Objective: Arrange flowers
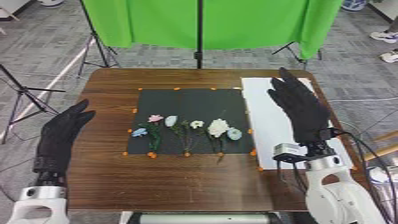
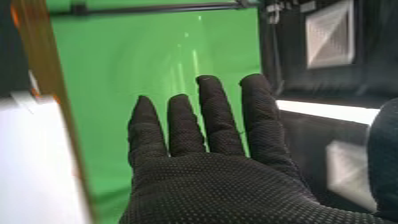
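Observation:
In the head view, several artificial flowers lie side by side on a black mat [image 1: 178,105]: a pink one [image 1: 155,118], a light blue one [image 1: 139,132], pale white ones [image 1: 171,120], a large cream one [image 1: 218,128] and a pale blue-green one [image 1: 234,133]. Their stems point toward the robot. My left hand [image 1: 62,131] is over the table's left edge, open and holding nothing. Over the white sheet to the right of the mat is my right hand [image 1: 303,110], open, apart from the flowers. The right wrist view shows the right hand [image 2: 222,185] with straight, spread fingers.
A white sheet [image 1: 258,100] covers the right part of the brown table [image 1: 195,185]. Orange marks line the mat. Behind the table stand a green backdrop [image 1: 151,25] and black stands [image 1: 199,55]. Cables hang by the right wrist.

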